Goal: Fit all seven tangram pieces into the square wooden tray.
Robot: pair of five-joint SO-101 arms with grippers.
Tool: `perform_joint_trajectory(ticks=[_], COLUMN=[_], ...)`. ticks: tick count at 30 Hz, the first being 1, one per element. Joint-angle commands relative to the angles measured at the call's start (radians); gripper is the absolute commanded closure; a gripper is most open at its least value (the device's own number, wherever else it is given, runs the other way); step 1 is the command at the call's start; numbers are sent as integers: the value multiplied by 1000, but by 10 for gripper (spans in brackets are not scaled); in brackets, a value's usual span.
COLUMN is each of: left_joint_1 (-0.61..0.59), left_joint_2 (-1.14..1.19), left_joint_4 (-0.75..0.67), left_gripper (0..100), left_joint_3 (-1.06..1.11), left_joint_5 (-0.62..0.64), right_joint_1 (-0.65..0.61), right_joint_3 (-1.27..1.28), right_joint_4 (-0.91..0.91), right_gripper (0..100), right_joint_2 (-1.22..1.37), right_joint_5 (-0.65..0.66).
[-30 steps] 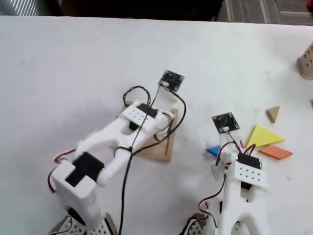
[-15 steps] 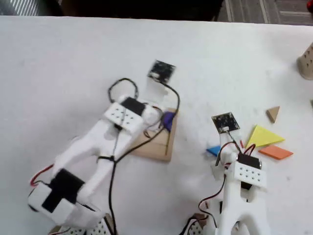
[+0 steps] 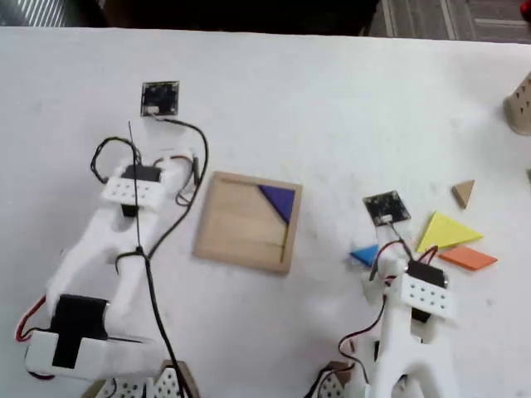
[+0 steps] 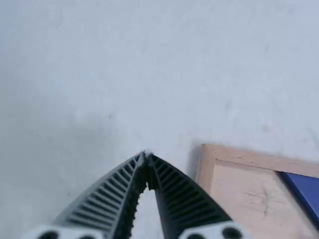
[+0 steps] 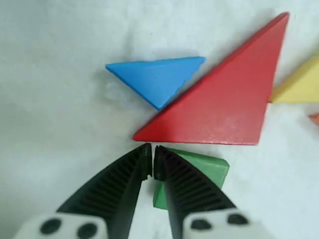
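high view: square wooden tray (image 3: pixel 236 228) mid-table, purple triangle (image 3: pixel 282 199) in one corner. left gripper (image 4: pixel 147 158) pinched closed on nothing, near the tray's edge. right gripper (image 5: pixel 151 149) closed too, empty, over green piece (image 5: pixel 199 167), near red triangle (image 5: pixel 229 104) and blue triangle (image 5: pixel 157 79), well apart from tray.

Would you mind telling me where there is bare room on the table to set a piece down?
The table lies bare beyond the wooden tray, and in the strip between the tray and the blue triangle. Most of the tray's floor is free too, beside the purple triangle. The table's right side is crowded by the yellow triangle and orange piece.
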Motion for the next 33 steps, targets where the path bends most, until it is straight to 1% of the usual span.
perform_joint_trajectory(ticks=[1, 3, 5, 7, 12, 17, 19, 24, 25, 30, 33], left_joint_1=[-7, -7, -7, -7, -7, -7, -7, -5, -5, -5, -5], left_joint_2=[-56, -56, -54, -54, -54, -53, -53, -53, -53, -53, -53], left_joint_4=[-25, -25, -25, -25, -25, -25, -25, -25, -25, -25, -25], left_gripper=[919, 856, 797, 761, 766, 766, 766, 766, 766, 766, 765], left_joint_3=[-3, 2, 5, 5, 5, 6, 6, 6, 6, 6, 6], left_joint_5=[0, 0, 0, 0, 0, 0, 0, 0, 0, 0, 0], right_joint_1=[114, 171, 216, 246, 302, 328, 340, 364, 369, 380, 383], right_joint_3=[-91, -140, -183, -233, -341, -359, -362, -483, -514, -637, -738], right_joint_4=[-1, -1, 4, 39, 94, 91, 91, 93, 91, 91, 91], right_gripper=[978, 977, 976, 967, 855, 843, 842, 841, 841, 840, 839], right_joint_2=[-18, -16, -16, -15, -15, -13, 2, 182, 232, 489, 615], right_joint_5=[6, 31, 107, 178, 258, 365, 379, 385, 413, 663, 750])
